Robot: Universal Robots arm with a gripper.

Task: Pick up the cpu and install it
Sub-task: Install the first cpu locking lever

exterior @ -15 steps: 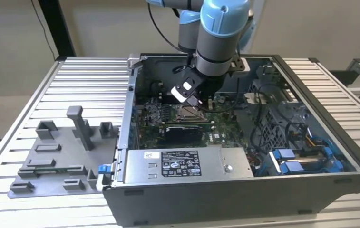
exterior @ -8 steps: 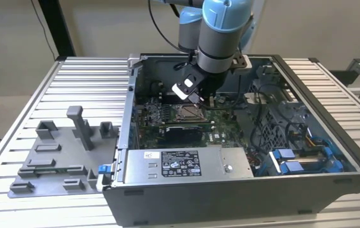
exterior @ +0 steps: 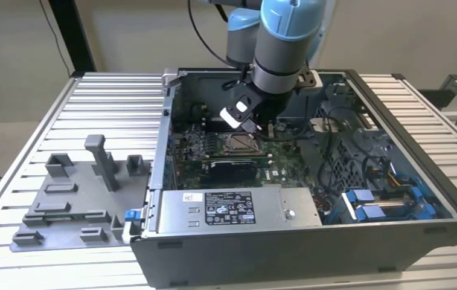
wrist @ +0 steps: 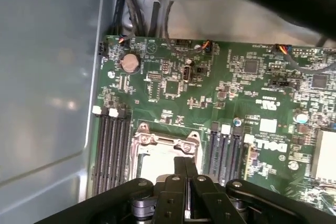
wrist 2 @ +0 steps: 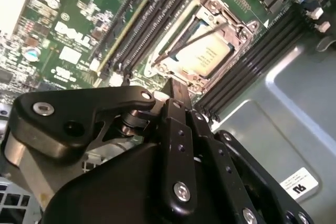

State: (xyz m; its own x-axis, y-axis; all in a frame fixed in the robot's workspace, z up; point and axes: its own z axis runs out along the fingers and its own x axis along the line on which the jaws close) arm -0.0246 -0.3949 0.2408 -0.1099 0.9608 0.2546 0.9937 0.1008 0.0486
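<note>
Exterior view: case (exterior: 309, 241) open on table (exterior: 99, 109); gripper (exterior: 259, 124) inside, above socket (exterior: 240, 142).
Second wrist view: fingers (wrist 2: 177, 95) together, holding nothing; cpu (wrist 2: 207, 56) seated in socket.
First wrist view: gripper (wrist: 185, 163) over cpu (wrist: 157, 167), motherboard (wrist: 220, 87) beyond.

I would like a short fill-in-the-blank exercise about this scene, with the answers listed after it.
1. The cpu lies inside the metal ____ frame on the motherboard.
2. The gripper hangs ____ the cpu, apart from it.
3. In the exterior view, the grey fixture blocks stand on the computer case's ____ side.

Answers: socket; above; left
</note>
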